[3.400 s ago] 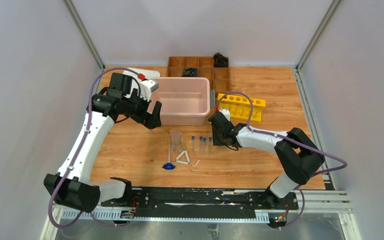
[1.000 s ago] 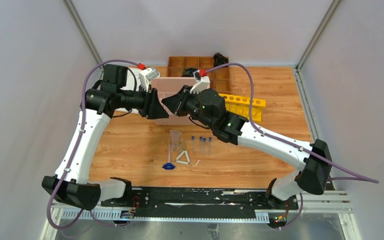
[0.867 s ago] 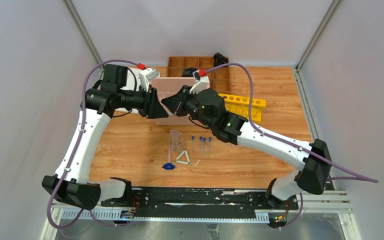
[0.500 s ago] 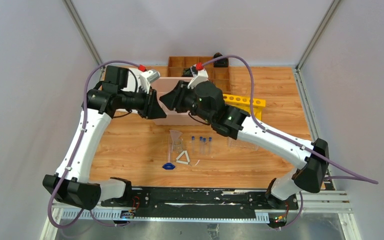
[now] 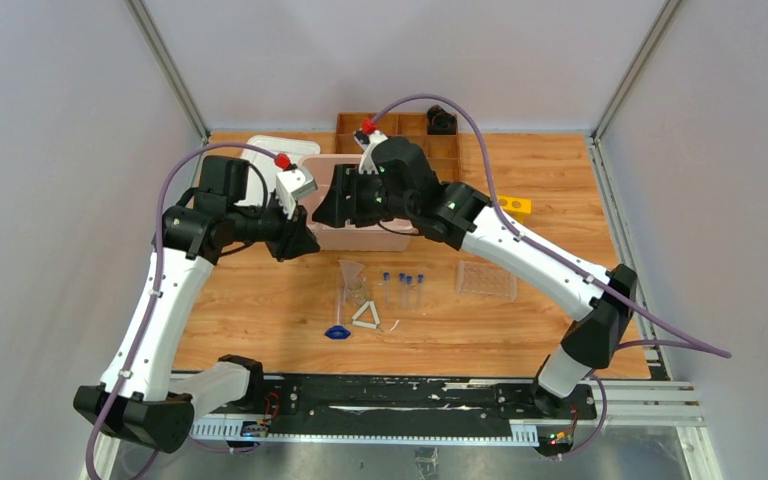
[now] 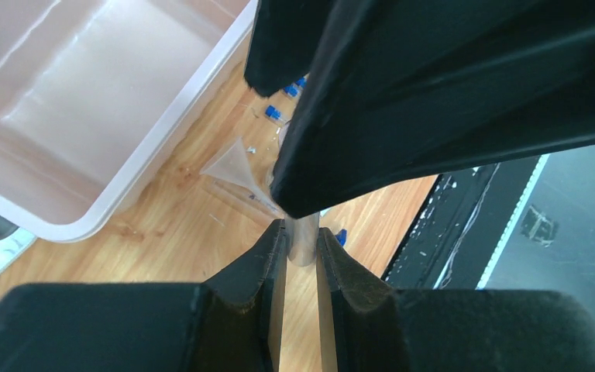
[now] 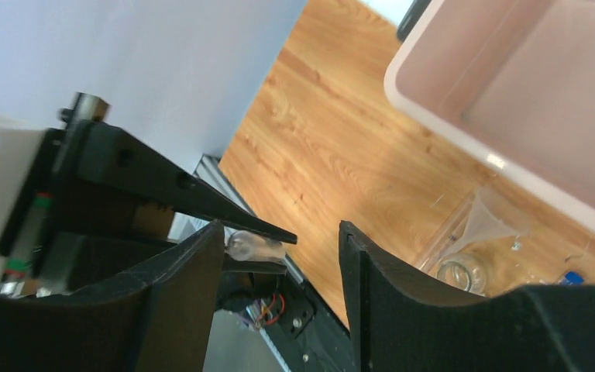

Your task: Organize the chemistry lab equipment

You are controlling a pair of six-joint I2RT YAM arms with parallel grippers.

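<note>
Landmark: a pale pink rectangular plastic bin [image 5: 360, 238] at the back of the wooden table [image 5: 250, 300].
Left tool [image 6: 300, 232]: narrow, pinched on a small clear round-ended tube [image 7: 252, 246] and held in the air off the bin's near left corner.
Right tool [image 7: 279, 231]: spread wide and empty over the bin's left end, facing the left tool's tip with the tube ahead of its gap.
Other equipment: on the table at the bin's near side lie a clear glass funnel [image 5: 351, 272], a small white triangle [image 5: 366, 314], a tiny blue piece [image 5: 337, 332] and several small clear blue-capped tubes [image 5: 403, 285]. A clear plastic well plate [image 5: 486, 280] sits off the bin's near right corner.
Likely step: passing the tube from tool to tool.
Risk: little of the tube sticks out, so the right tool may close on the left tool's tips instead. If the left tool lets go early, the tube drops beside the bin and may roll or crack.
Change from 3.4 s ago: the right tool was low by the capped tubes and is now raised across the bin. The plate, unseen then, is uncovered. The left arm has drawn back from the bin's left wall.
</note>
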